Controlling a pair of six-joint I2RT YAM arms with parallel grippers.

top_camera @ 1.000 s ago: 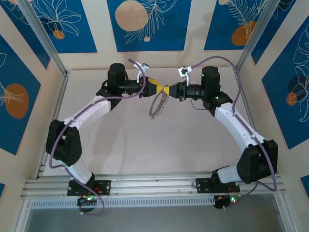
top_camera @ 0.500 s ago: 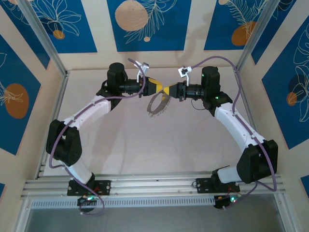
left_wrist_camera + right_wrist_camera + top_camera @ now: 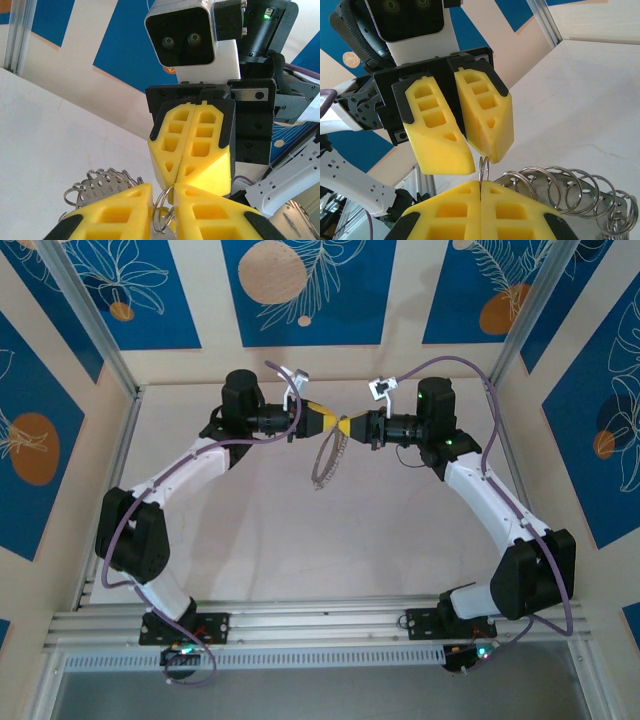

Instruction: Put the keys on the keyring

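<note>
- My top camera looked down from above and behind me, far off, over the whole table (image 3: 250,540);
- my wrist cameras sat close, facing each other; both shared the left gripper (image 3: 475,161), right gripper (image 3: 192,182) and keyring (image 3: 570,192).

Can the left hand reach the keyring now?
Likely yes. The left hand meets the right hand tip to tip, and a small loop of the keyring sits in the left's gap, nothing between.

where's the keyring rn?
In the top external view the thin dark-grey metal keyring hangs at centre back, just under where the yellow left end effector and right end effector meet.
</note>
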